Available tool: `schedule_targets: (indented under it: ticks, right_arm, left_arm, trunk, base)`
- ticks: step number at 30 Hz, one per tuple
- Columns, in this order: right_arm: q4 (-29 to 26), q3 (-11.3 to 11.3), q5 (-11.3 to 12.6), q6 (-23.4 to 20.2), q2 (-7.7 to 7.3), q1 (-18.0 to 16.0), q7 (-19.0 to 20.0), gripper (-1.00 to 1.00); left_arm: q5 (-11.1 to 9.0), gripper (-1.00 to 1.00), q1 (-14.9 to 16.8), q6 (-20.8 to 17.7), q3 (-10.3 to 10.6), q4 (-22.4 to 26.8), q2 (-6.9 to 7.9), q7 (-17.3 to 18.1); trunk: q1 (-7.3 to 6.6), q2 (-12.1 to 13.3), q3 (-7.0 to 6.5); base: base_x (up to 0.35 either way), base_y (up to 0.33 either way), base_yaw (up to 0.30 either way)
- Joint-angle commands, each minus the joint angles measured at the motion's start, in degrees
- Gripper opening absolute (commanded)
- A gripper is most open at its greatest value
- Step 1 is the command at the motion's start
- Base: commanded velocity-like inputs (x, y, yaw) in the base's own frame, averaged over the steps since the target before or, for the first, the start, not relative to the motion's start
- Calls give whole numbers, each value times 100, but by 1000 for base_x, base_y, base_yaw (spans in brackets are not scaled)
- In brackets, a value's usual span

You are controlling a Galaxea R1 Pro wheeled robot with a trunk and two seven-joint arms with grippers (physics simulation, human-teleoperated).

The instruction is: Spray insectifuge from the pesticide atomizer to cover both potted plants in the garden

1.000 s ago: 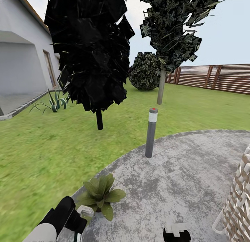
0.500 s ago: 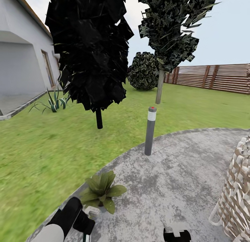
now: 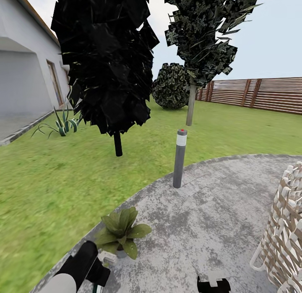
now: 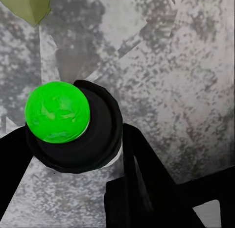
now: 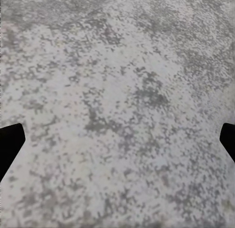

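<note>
One potted plant [image 3: 121,232], a rosette of pointed green leaves in a small grey pot, stands at the edge of the round paved patch [image 3: 209,217]. The other potted plant is out of view. My left gripper [image 3: 104,265] hangs just beside the plant's near side. In the left wrist view its black fingers [image 4: 142,189] are shut around a dark round bottle with a bright green knob, the pesticide atomizer [image 4: 73,130]; a leaf tip [image 4: 32,5] shows nearby. My right gripper [image 3: 214,284] is open and empty above bare paving [image 5: 117,115].
A grey bollard lamp [image 3: 179,158] with a red dot on top stands at the patch's far edge. A woven chair [image 3: 285,230] is at the right. Beyond on the lawn are dark trees [image 3: 105,62], a spiky potless plant [image 3: 63,125], a house wall and a brown fence [image 3: 268,93].
The whole picture has drifted a little, so the camera has moved. My left arm stays beside the potted plant, shifted slightly rightward and lower. The right gripper keeps its place.
</note>
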State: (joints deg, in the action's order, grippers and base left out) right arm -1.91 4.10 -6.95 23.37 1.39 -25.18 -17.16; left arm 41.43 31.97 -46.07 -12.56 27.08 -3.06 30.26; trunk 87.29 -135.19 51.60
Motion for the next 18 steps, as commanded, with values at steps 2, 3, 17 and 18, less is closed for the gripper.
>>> schedule_targets:
  ticks: [2, 3, 17, 18]
  right_arm:
    - [6, 38, -44, -7, 1, -4, -59, 100]
    - [6, 38, -44, -7, 1, -4, -59, 100]
    - [6, 38, -28, -7, 6, -4, -67, 100]
    - [6, 38, -28, -7, 7, -4, -67, 100]
  left_arm:
    - [-162, -100, 3, -8, -50, 28, -36, 36]
    - [-277, -100, 3, -4, -52, 36, -40, 27]
    - [-569, -100, 4, 2, 34, 94, 9, -9]
    - [-565, -100, 4, 2, 40, 91, 8, -10]
  trunk:
    - [-1, -3, 6]
    - [-1, -3, 6]
    - [21, -43, 59]
    - [43, -83, 86]
  base:
    - [0, 0, 0]
    - [0, 0, 0]
    - [0, 0, 0]
    - [0, 0, 0]
